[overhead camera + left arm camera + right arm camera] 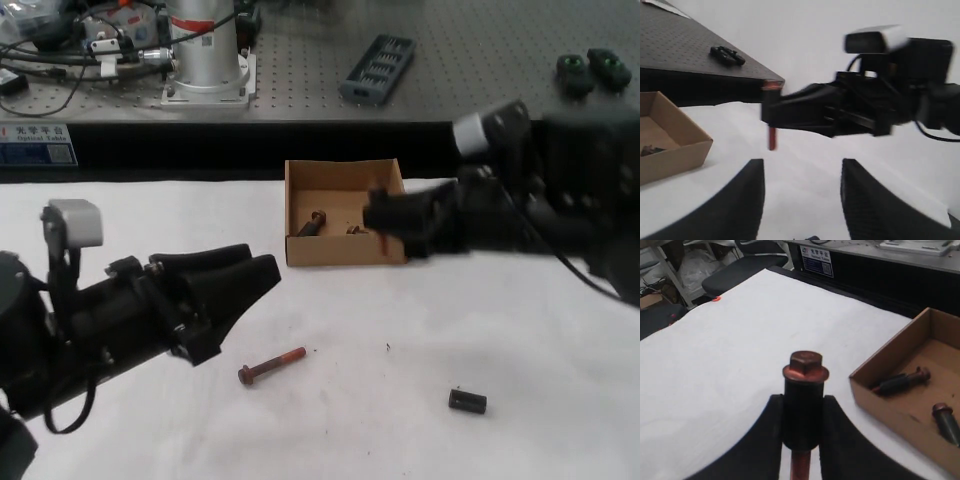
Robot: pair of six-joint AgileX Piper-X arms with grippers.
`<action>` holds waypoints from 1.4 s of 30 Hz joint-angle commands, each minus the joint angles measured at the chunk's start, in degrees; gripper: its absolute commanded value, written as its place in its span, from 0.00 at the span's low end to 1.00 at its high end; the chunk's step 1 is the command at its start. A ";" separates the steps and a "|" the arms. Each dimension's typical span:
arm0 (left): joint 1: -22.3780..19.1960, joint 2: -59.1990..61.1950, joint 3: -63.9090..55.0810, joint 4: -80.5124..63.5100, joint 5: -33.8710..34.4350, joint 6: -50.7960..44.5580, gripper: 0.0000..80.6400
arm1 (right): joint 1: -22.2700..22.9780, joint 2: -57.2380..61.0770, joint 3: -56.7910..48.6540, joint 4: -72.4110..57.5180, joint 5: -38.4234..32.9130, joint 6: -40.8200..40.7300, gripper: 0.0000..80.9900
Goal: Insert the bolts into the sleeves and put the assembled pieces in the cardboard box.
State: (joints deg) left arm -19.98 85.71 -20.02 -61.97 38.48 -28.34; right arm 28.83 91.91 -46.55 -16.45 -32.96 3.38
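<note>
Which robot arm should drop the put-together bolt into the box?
Probably the right: its gripper holds the assembled bolt and sleeve right by the cardboard box. The left gripper is open, farther off near the loose bolt.

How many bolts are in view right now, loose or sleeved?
4: a loose bolt on the cloth, a sleeved bolt in the right gripper by the cardboard box, two sleeved bolts inside it. The arm may hide others.

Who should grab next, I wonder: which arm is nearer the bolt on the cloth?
Left. The left arm's fingers are close by the bolt; the right arm's fingers are farther off, at the box.
</note>
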 commanded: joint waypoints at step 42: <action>-0.03 -7.65 3.10 10.08 -2.61 9.66 0.43 | -3.55 30.37 -53.56 62.81 12.32 -22.23 0.39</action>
State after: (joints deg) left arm -19.98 78.64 -16.43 -55.32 39.09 -21.43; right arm 24.73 124.97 -99.21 42.32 -22.04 -12.56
